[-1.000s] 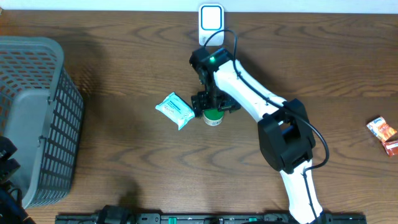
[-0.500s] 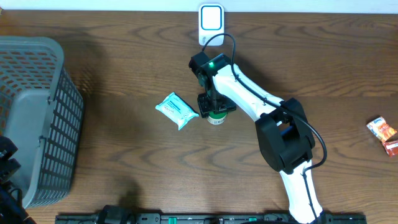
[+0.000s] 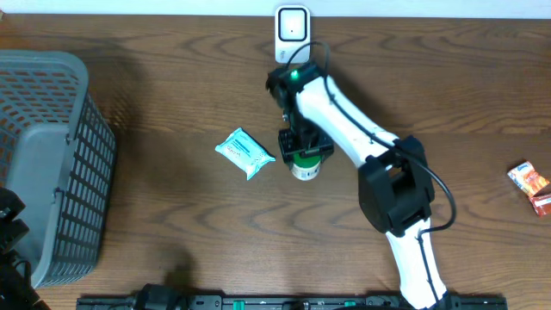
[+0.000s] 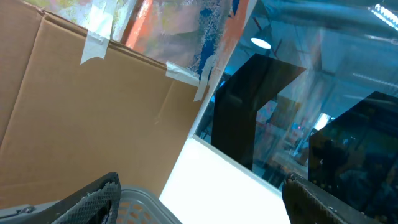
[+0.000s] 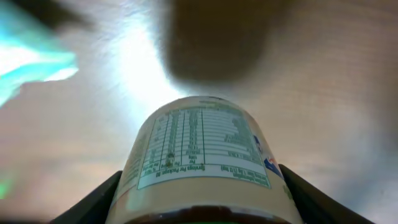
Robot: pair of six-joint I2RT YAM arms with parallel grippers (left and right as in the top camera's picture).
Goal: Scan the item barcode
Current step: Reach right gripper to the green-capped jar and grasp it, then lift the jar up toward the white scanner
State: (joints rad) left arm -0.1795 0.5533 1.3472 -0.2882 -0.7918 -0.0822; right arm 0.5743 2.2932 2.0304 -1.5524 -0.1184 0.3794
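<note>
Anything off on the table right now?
Nothing spilled or damaged. Green-capped white bottle sits in the right gripper; teal-and-white packet lies apart beside it. Only outliers: orange and red snack packets together at far right.

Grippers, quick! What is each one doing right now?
Left gripper: open, holding nothing.
Right gripper: closed on the bottle.

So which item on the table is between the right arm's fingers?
The white green-capped bottle; the teal-and-white pouch lies beside, the orange and red packets far right.
</note>
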